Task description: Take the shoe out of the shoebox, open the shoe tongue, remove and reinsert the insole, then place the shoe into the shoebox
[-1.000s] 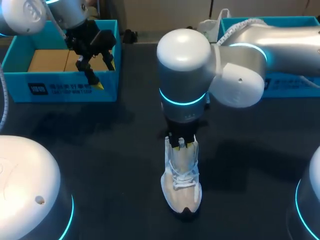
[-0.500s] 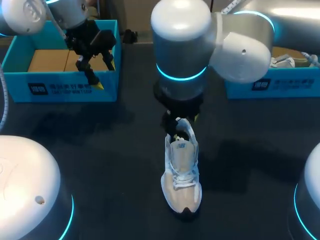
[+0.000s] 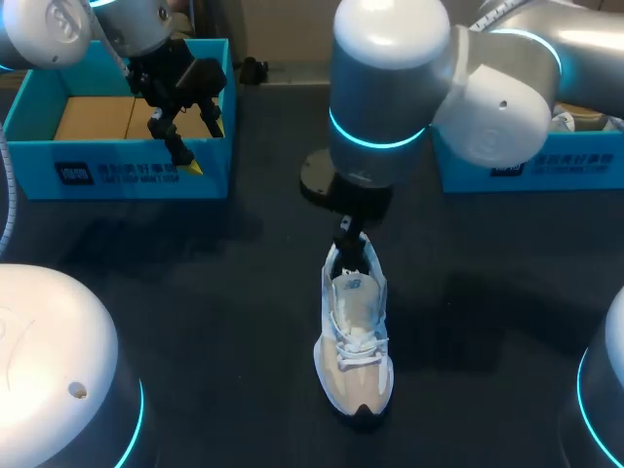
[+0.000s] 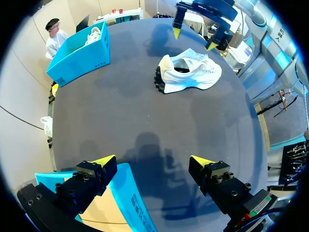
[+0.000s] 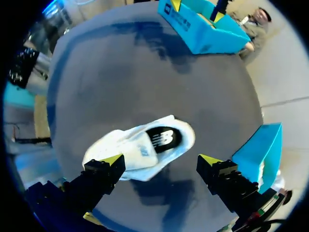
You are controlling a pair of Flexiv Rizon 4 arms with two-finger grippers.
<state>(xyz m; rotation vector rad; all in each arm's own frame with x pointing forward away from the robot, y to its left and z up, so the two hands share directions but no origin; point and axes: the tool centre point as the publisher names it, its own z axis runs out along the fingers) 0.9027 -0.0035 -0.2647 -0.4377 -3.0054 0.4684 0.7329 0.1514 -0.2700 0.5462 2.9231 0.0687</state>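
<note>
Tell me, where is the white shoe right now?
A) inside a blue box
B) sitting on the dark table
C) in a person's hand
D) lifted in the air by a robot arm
B: the white shoe sits sole-down on the dark table, and the right arm's jaws stand open just over its heel, gripping nothing.
</note>
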